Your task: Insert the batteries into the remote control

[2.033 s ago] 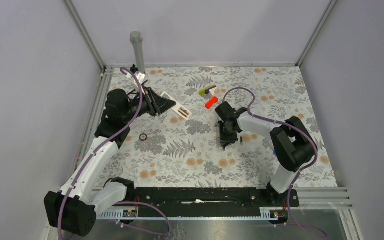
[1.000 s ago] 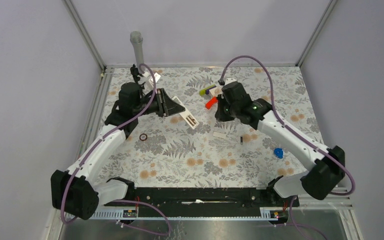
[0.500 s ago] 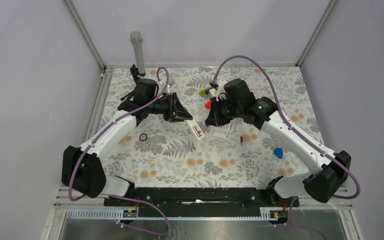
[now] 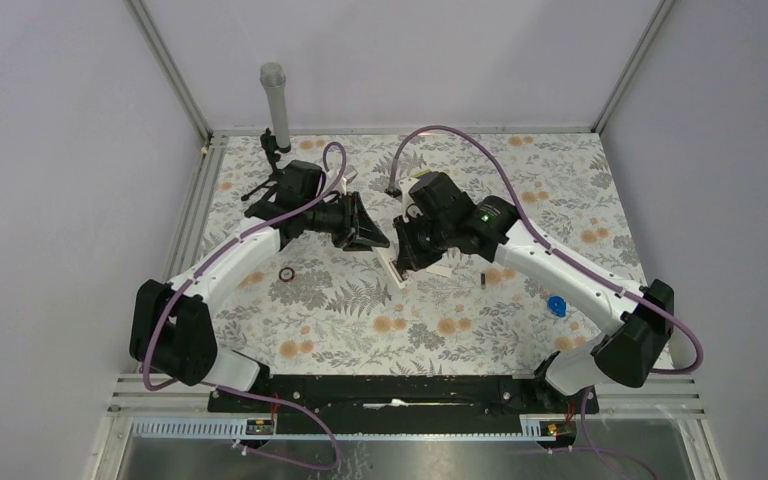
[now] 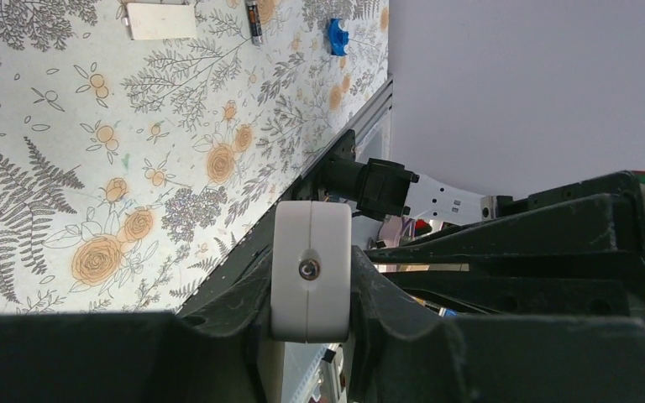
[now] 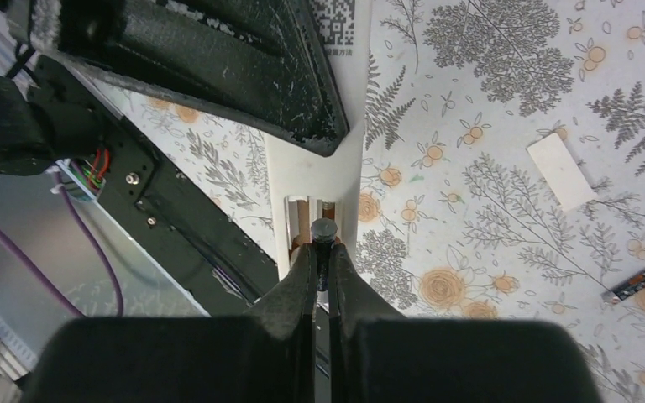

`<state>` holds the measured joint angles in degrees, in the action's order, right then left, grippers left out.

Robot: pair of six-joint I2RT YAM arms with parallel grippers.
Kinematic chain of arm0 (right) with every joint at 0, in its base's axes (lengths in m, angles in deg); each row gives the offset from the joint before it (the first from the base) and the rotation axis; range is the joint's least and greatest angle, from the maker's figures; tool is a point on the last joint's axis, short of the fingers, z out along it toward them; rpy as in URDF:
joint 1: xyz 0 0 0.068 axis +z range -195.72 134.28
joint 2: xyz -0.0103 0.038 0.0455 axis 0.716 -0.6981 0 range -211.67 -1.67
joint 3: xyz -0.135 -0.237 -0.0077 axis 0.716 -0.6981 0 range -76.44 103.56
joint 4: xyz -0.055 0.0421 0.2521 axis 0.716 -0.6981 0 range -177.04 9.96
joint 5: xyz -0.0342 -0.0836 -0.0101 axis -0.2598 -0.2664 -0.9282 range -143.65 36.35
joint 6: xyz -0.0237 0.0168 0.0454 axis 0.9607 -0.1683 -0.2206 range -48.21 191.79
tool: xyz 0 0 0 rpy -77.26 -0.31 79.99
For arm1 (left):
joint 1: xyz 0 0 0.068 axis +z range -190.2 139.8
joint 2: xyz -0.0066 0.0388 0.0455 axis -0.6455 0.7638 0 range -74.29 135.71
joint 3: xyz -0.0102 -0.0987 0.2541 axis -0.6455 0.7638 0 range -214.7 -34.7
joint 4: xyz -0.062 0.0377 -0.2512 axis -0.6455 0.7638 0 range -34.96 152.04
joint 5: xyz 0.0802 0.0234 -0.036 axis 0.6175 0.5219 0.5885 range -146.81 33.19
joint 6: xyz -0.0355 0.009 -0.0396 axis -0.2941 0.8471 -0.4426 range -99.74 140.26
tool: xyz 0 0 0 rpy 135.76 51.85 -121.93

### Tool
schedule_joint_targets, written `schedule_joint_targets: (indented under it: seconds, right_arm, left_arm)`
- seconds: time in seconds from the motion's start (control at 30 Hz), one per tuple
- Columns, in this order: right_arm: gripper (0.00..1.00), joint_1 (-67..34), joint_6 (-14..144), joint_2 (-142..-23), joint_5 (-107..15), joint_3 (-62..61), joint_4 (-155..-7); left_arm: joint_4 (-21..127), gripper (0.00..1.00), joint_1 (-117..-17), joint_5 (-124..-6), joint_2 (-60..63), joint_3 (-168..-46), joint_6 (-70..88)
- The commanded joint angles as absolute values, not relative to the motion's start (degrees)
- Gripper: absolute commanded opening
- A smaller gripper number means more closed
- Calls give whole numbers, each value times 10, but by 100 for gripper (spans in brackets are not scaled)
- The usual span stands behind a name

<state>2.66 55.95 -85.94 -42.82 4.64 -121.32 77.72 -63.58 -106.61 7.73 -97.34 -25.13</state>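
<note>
Most of remote [image 6: 315, 172] under left hand [image 4: 372, 238]; battery [image 6: 323, 228] body btwn right hand [image 6: 322, 256] fingers, tip only.

R gripper [image 6: 322, 256] pinched tight on battery [image 6: 323, 228], seen end-on, at open slot of remote [image 6: 351, 180]. L gripper [image 6: 319, 126] overlaps remote's far end. White cover [image 6: 561, 170] & 2nd battery [image 6: 634, 285] lie apart on floral mat [image 6: 487, 67].

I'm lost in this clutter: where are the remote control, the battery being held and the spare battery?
remote control [image 6: 319, 176]: right wrist view, white body.
gripped battery [image 6: 323, 229]: right wrist view, round end.
loose battery [image 6: 634, 285]: right wrist view, its middle.
</note>
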Motion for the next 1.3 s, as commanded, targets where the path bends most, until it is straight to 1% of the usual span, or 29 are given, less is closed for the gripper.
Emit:
schedule_joint_targets:
  seconds: [0.0,0.37,0.67,0.93,1.27]
  right_arm:
    - [2,40,597,-863,-477,87,-1247]
    - [3,49,606,-878,-474,90,-1252]
    - [4,49,590,-869,-464,66,-1227]
    - [4,49,591,-871,-469,54,-1222]
    - [12,49,597,-873,-467,47,-1221]
  left_arm:
    - [780,0,-637,-1080,82,-989,-242]
    - [788,0,-637,-1070,87,-1001,-242]
    - [759,0,-636,-1069,90,-997,-284]
    - [758,0,-635,-1071,92,-997,-288]
    - [757,0,-631,-1075,93,-997,-289]
